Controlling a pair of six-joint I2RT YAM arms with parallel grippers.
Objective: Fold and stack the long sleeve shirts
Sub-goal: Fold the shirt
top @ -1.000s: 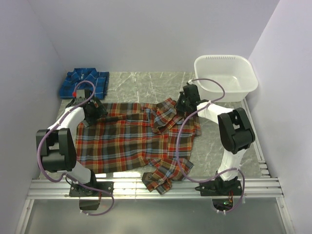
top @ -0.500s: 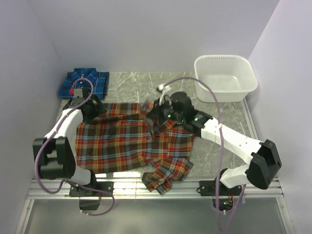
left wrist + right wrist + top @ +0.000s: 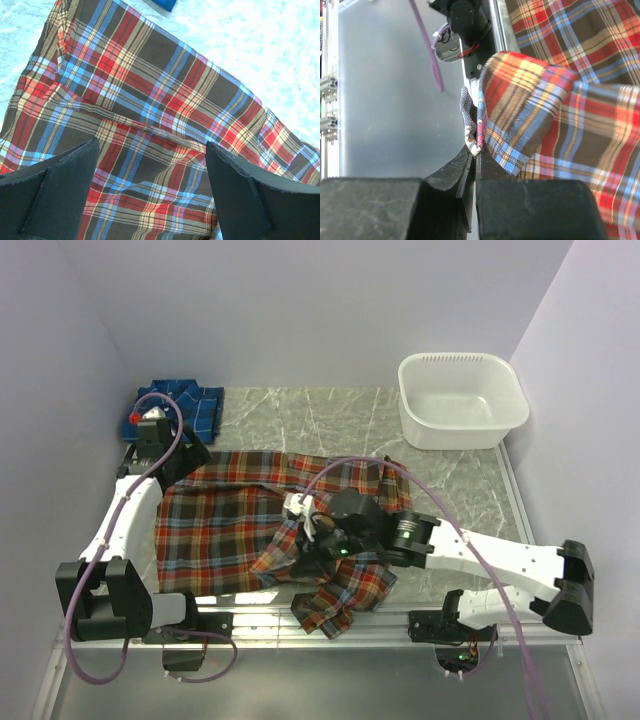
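Observation:
The red-orange plaid long sleeve shirt (image 3: 220,525) lies spread on the marble table, its right side pulled over toward the middle. My right gripper (image 3: 312,540) is raised over the front centre, shut on a fold of this shirt's edge (image 3: 479,131); the jaws (image 3: 474,155) pinch the cloth between them. My left gripper (image 3: 180,458) hangs open above the shirt's back left part, and plaid cloth (image 3: 150,100) shows between its wide-apart fingers (image 3: 60,185). The blue plaid shirt (image 3: 195,405) lies folded at the back left corner.
A white plastic tub (image 3: 460,435) stands at the back right. Aluminium rails (image 3: 300,622) run along the near edge by the arm bases. Part of the red shirt (image 3: 335,605) hangs over the front rail. Walls close in on the left, back and right.
My right gripper closed on the shirt at the back right and swept forward and left to the front centre, dragging that side over. The left arm rose a little.

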